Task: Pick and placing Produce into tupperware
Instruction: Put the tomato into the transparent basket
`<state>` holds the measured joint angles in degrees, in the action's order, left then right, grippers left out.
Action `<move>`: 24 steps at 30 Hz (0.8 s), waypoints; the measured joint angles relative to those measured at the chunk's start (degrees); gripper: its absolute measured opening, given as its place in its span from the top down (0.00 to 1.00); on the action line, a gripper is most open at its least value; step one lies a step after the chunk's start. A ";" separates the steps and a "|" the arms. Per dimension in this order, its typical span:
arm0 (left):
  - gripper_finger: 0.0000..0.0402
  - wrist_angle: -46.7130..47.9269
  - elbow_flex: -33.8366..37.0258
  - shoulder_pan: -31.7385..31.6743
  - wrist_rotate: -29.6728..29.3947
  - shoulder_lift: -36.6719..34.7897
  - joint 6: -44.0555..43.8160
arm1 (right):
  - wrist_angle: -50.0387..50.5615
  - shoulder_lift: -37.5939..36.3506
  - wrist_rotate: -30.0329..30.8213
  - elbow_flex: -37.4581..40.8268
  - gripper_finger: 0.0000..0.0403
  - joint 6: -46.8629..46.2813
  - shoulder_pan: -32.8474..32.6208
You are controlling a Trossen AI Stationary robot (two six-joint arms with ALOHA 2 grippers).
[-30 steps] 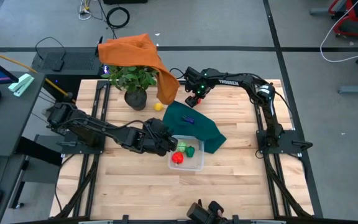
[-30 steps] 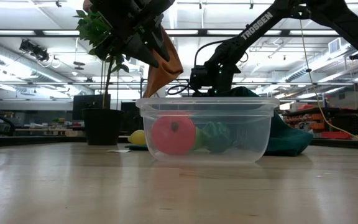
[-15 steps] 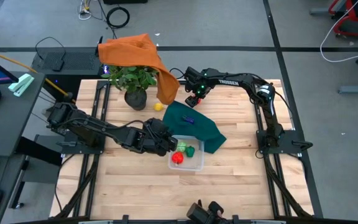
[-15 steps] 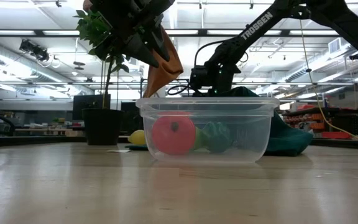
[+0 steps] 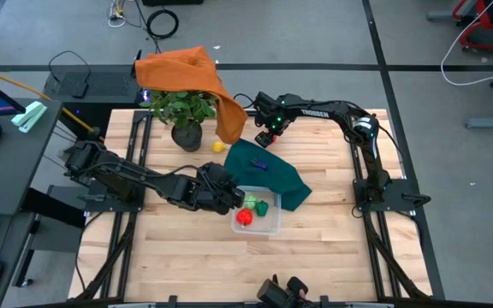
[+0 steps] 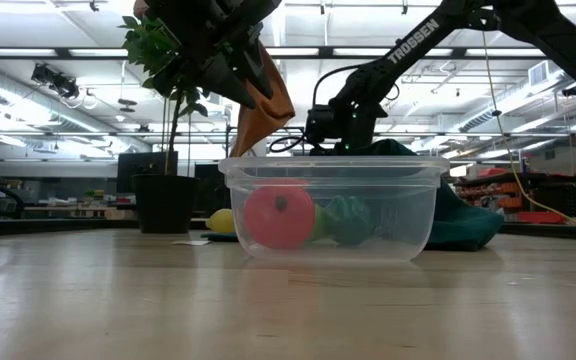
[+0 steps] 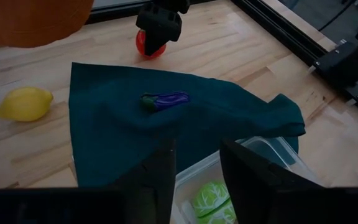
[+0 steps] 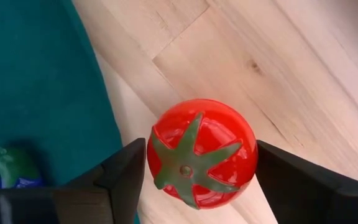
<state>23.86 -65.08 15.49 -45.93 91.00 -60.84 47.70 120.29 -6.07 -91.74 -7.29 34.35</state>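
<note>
Three pieces of produce already inside the tupperware (image 5: pixel 258 217) at the near middle of the table (image 5: pixel 315 257): a red tomato-like piece (image 5: pixel 244 217), a light green leafy piece (image 5: pixel 262 207) and a dark green piece, all visible through the clear wall in the low view. Three more left outside, so judged about halfway.

Just beside the container's left edge, the left gripper (image 5: pixel 234 199), hovering with fingers (image 7: pixel 157 174) parted and nothing between them, looking out over the rim. Nothing in hand there.

Beyond the container, a dark teal cloth (image 5: pixel 268 171) touching or overlapping the far rim, rumpled, with a small dark blue eggplant (image 7: pixel 165 99) lying on top. Soft, uneven footing under that piece; likely awkward to pinch without catching fabric.

Farther back, off the cloth's far left corner, a yellow lemon (image 5: pixel 218 146) on bare wood near a potted plant (image 5: pixel 183 111) draped with an orange cloth (image 5: pixel 187 73). Leaves and hanging cloth crowd any approach to it.

Farthest, by the cloth's far edge, the right gripper (image 5: pixel 269 134) set around a red tomato (image 8: pixel 202 151), fingers (image 8: pixel 126 180) wide on either side, seemingly not yet clenched. Long carry to the container, with the other arm parked beside it.
</note>
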 joint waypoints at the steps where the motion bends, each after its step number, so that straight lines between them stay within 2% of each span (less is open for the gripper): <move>1: 0.66 0.00 0.00 0.00 -0.01 0.00 0.00 | 0.01 0.00 0.00 0.00 0.38 0.00 0.00; 24: 0.68 0.00 0.00 0.00 -0.01 0.00 0.11 | 0.15 -0.27 0.02 0.00 0.41 -0.02 0.00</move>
<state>23.86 -65.08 15.49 -45.95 91.00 -60.73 47.85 120.02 -6.04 -91.74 -7.31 34.35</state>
